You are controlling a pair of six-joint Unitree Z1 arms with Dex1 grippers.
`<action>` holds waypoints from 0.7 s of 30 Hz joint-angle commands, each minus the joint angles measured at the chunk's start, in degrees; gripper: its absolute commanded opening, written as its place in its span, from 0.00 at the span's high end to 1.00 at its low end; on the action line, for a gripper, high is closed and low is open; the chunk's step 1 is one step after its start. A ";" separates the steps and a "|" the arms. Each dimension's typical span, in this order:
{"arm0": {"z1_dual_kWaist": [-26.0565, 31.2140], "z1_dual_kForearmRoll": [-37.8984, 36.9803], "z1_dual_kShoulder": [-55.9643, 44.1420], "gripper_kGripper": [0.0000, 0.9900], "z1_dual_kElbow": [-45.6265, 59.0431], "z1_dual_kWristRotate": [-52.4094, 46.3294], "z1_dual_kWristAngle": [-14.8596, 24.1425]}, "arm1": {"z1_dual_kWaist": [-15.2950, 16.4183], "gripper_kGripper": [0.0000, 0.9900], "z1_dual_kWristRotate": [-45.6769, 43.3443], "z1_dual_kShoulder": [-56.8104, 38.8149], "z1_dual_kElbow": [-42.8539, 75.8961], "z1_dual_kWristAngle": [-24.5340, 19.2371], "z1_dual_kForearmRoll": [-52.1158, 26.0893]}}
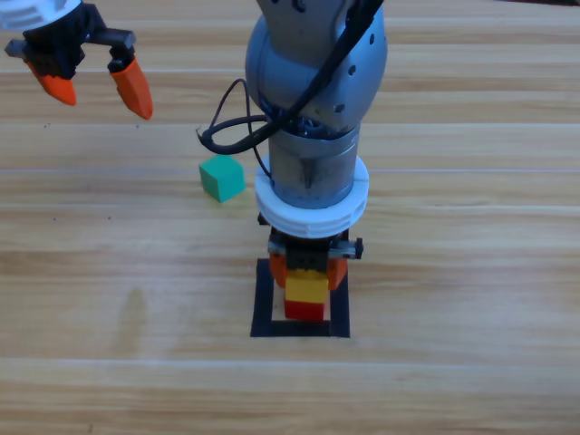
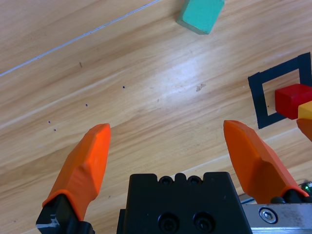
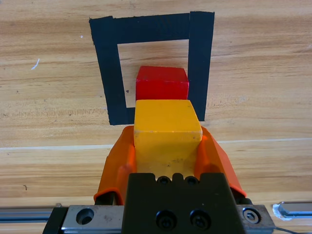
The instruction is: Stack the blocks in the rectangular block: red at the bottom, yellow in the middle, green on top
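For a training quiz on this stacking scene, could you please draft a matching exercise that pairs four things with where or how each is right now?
Column one:
1. red cube
2. yellow cube
3. green cube
4. left claw

Column two:
A. open, holding nothing, at the upper left of the high view
B. on bare wood, outside the black tape square
C. gripped in the right claw, above another cube
D. standing inside the tape square

Pairs: 1-D, 2-C, 3-B, 4-A
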 commanded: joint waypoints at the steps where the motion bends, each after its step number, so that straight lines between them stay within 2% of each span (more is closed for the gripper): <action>1: 1.40 -0.88 1.61 0.00 1.63 -0.49 -0.51 | -2.23 1.00 -0.90 4.47 -0.30 -1.16 0.89; 15: 1.40 -1.06 1.87 0.00 1.72 -0.66 -0.33 | -2.23 1.00 -1.78 5.79 -1.44 -0.81 0.89; 16: 1.40 -1.06 1.87 0.00 1.72 -0.66 -0.33 | -2.32 0.97 -1.87 5.79 -1.44 -0.90 0.89; 17: 1.40 -1.06 1.87 0.00 1.72 -0.66 -0.33 | -2.32 0.85 -2.13 5.79 -1.44 -0.81 0.89; 18: 1.40 -1.06 1.87 0.00 1.81 -0.66 -0.33 | -2.32 0.57 -1.61 5.79 -1.97 -1.34 1.59; 19: 1.40 -1.06 1.87 0.00 1.72 -0.66 -0.33 | -2.32 0.22 -1.34 6.14 -3.20 -1.78 2.82; 20: 1.40 -1.06 1.87 0.00 1.81 -0.75 -0.33 | -2.32 0.01 -1.25 6.67 -4.69 -1.96 4.23; 21: 1.40 -1.06 1.78 0.00 1.81 -0.75 -0.24 | -2.32 0.00 -1.25 7.11 -6.01 -1.96 5.11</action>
